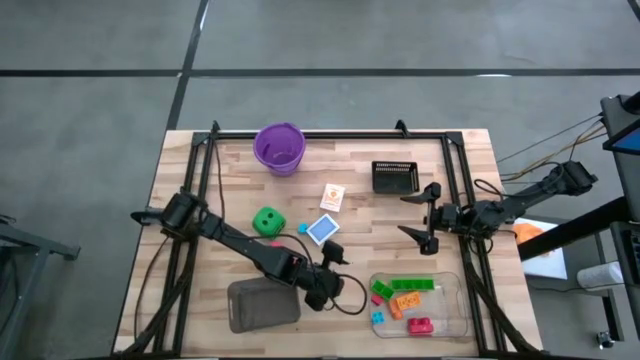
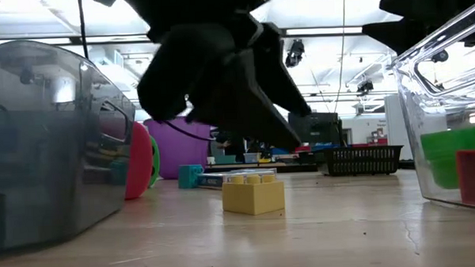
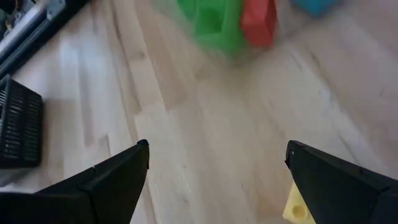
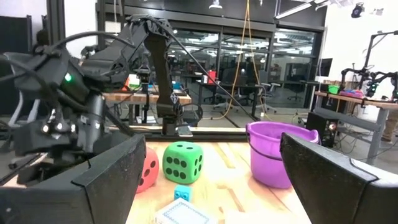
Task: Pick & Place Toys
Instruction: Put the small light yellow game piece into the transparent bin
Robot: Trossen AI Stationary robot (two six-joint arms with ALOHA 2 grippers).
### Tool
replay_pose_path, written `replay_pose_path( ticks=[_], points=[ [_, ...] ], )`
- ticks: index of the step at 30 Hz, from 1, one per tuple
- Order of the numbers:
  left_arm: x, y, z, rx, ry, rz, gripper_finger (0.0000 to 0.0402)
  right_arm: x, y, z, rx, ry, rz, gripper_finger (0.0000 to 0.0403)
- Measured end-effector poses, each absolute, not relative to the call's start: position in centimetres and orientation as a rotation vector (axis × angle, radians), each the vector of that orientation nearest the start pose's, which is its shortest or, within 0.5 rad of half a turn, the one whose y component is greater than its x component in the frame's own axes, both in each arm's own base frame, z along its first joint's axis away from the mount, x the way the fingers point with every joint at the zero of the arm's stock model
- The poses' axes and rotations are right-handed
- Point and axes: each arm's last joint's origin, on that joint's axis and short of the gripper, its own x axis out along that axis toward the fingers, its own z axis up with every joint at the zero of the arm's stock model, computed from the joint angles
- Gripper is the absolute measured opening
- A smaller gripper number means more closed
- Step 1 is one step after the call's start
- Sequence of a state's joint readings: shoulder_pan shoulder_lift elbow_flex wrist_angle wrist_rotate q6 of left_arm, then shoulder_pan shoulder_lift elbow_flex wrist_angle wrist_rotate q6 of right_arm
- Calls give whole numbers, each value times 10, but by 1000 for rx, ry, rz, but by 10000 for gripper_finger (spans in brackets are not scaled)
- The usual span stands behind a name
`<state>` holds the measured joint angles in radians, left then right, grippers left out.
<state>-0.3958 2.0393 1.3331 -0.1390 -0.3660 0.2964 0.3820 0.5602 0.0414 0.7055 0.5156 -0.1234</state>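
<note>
Left gripper [image 1: 325, 290]: low over the table beside the clear tray [image 1: 455, 322], fingers spread wide and empty, probably lining up on the yellow brick [image 2: 253, 192] just beside one fingertip.
Right gripper [image 1: 425, 220]: waiting near the black basket [image 1: 394, 176], fingers spread, empty.
Toys: several bricks already in the clear tray; green die [image 1: 267, 221], red die [image 4: 148, 168], blue brick [image 4: 181, 193] and cards [image 1: 332, 197] loose mid-table.
In the way: grey tray [image 1: 262, 305] close by; purple cup [image 1: 279, 148] far off.

Two dark, near-black jointed arms are seen. The left gripper [image 3: 217, 168] is built with flat, wedge-shaped matte black fingers [image 3: 112, 180]. Black cables are looped along the left arm [image 1: 225, 237]. A small green light is lit on its housing.
</note>
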Motion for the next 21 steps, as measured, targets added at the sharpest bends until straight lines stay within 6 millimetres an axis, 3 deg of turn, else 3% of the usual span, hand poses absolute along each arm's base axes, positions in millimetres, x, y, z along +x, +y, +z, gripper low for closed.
replay_pose_path(
  ticks=[11,21],
  points=[
    [384,-162,145,587,921,-233,379,126,35,191,-43,-157,-143,362],
    [383,-162,146,579,937,-264,379,126,35,191,-43,-157,-143,362]
  ],
)
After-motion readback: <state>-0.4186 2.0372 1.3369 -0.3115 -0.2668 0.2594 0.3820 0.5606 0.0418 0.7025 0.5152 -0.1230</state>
